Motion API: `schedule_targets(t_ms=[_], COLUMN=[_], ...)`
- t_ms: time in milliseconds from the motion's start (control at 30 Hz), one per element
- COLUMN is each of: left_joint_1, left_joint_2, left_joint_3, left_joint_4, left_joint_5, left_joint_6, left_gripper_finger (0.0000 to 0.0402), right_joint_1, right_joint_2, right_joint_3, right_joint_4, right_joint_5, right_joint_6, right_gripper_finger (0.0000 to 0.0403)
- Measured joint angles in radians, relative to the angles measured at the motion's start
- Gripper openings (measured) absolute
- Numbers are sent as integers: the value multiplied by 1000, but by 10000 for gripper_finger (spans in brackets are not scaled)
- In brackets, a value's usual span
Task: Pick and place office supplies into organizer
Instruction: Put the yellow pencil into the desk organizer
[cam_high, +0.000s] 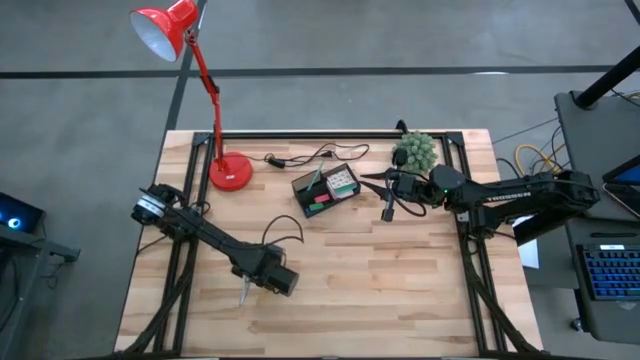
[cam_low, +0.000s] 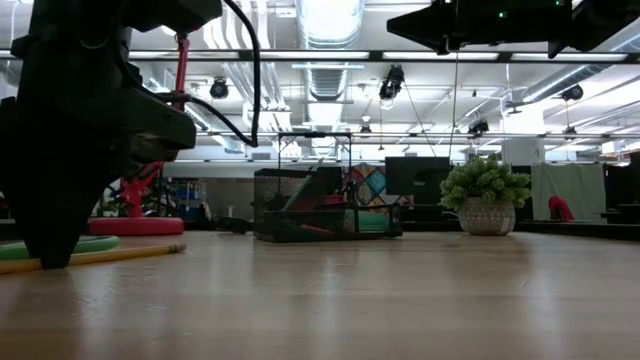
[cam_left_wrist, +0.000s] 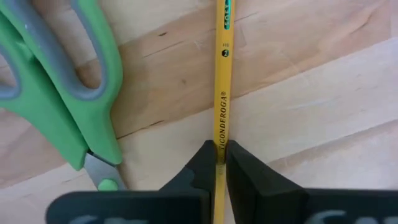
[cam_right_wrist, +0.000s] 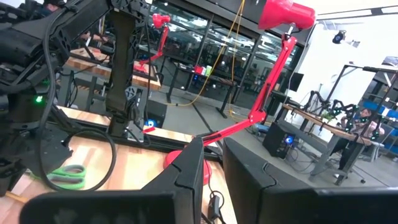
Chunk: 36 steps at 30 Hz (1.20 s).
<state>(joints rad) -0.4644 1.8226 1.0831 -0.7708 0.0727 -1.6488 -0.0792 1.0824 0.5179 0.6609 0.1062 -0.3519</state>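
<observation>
Yellow pencil (cam_left_wrist: 222, 93) lies on the counter (cam_high: 400, 290) beside green scissors (cam_left_wrist: 56, 93), w/ left end effector (cam_left_wrist: 217, 155) clenched on it. You should lift straight up, slow, so it doesn't pivot, then carry to the organizer (cam_high: 326, 190) near the lamp (cam_high: 190, 60). Right end effector (cam_right_wrist: 211, 162) hovers by the plant (cam_high: 417, 150), fingers slightly apart, empty. Left wrist view shows the pinch; overhead view hides it.

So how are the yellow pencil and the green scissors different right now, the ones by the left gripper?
The yellow pencil is pinched between the fingers of the left gripper, which is shut on it; the green scissors lie untouched beside it. The pencil is a thin straight stick, while the scissors are broad, with looped green and grey handles. Both lie flat on the wooden table, outside the organizer.
</observation>
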Motion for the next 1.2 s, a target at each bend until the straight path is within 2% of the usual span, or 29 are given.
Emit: schedule_targets(t_ms=[833,1033,1200], left_joint_1=[0,5,24], left_joint_2=[-121,-181,-235], left_joint_3=[-3,27,57], left_joint_4=[6,29,47], left_joint_5=[-8,-128,-297], left_joint_6=[38,107,237], left_gripper_finger=[1,1,1], right_joint_1=[0,0,0], right_joint_2=[0,0,0], right_joint_3=[0,0,0], right_joint_4=[0,0,1], right_joint_5=[0,0,0], right_joint_6=[0,0,1], right_gripper_finger=[52,52,52])
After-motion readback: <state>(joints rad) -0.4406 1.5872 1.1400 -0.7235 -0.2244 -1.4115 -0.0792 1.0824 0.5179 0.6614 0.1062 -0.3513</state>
